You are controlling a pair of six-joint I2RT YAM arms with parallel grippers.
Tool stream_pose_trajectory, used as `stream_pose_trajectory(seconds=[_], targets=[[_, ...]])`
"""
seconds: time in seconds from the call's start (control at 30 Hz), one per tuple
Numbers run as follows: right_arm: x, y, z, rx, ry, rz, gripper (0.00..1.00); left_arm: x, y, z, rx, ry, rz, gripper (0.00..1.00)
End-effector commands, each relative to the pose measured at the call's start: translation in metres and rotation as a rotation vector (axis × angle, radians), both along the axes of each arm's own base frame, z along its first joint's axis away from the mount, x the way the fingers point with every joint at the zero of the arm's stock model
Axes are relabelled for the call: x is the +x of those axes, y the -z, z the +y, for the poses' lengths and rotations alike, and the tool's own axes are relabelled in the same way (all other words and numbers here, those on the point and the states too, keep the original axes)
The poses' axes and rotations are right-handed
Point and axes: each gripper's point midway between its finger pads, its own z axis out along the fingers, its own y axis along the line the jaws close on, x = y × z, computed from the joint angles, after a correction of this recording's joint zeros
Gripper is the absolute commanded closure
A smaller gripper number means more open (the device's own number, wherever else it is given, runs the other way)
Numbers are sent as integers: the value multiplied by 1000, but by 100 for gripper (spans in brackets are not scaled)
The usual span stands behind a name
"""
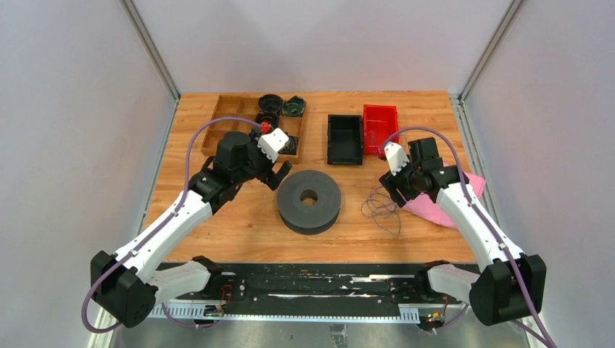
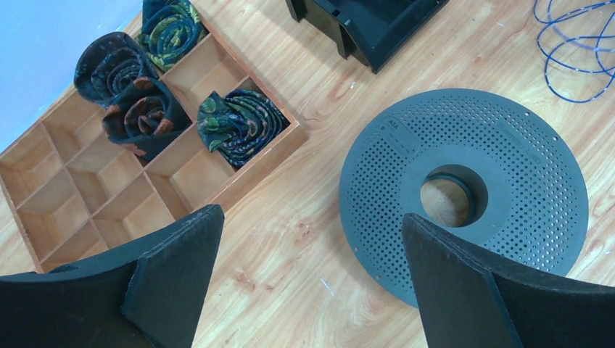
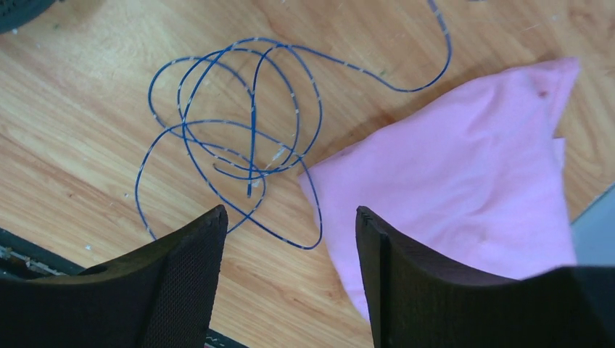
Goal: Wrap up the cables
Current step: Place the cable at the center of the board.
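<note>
Found cables lying loose on the wooden surface, between grey spool and pink cloth, one loop touching the cloth's edge. Located them below and just ahead of right gripper, jaws wide, holding nothing, clear of the wire. Logged left gripper likewise wide and empty, by the spool's rim, well apart from the wire. Saw no single heading: several overlapping loops, one tail curving away beside the cloth. Noted dark blue, hair-thin wire with pale flecks.
</note>
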Motion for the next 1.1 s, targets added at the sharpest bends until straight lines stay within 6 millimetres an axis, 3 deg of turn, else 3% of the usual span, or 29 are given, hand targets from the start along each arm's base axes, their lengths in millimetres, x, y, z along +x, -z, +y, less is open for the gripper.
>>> stream_pose_trajectory(seconds=[0.0,0.13,0.33,0.6,0.7,0.83,0.93,1.07], targets=[[12,-31,-1,-20,15,-50,33,1,-10,1,-14,13,-51,2],[28,-46,1,-3,37,-91,32,1,-11,-1,-20,20,-51,2],[84,-44,-2,2,118,-122,35,1,-8,-3,-22,26,-43,2],[125,21,7,-57,53,54,39,-3,-12,-1,-27,27,-55,2],[133,34,7,-83,40,82,55,-4,-14,0,-31,25,-60,2],[122,22,17,-57,3,101,95,-6,-16,2,-30,23,-68,2],[96,-2,30,-20,-40,84,99,-6,-15,3,-28,21,-75,2],[52,-50,45,53,-100,7,99,-6,-12,5,-23,16,-78,2]])
